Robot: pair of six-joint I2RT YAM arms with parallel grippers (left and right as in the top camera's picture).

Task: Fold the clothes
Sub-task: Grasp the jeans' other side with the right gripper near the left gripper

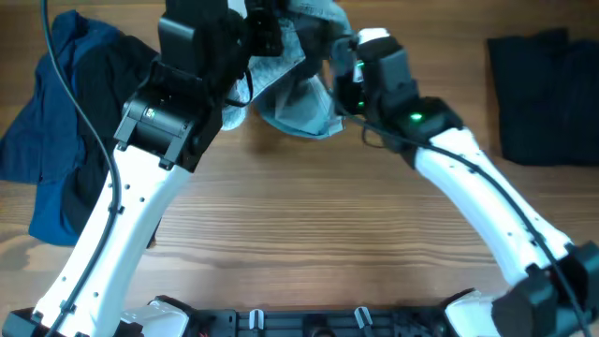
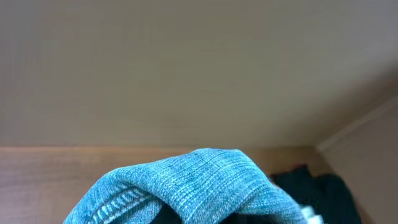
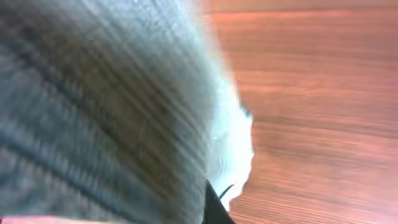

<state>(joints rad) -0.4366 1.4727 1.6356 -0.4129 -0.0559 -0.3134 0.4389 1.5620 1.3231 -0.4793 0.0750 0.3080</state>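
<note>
The pale-blue denim shorts (image 1: 298, 105) hang bunched between both arms at the far middle of the table, lifted off the wood. My left gripper (image 1: 270, 39) is shut on their upper part. In the left wrist view the denim (image 2: 199, 186) drapes over the jaws and hides the fingers. My right gripper (image 1: 339, 67) is shut on the shorts' right edge. In the right wrist view blurred denim (image 3: 106, 106) fills the left side, and only one dark fingertip (image 3: 215, 208) shows against it.
A royal-blue garment (image 1: 37, 131) and a black one (image 1: 103, 103) lie heaped at the left. A dark folded garment (image 1: 547, 94) lies at the far right, also visible as the dark cloth (image 2: 311, 186). Bare wooden table (image 1: 318, 215) lies in front.
</note>
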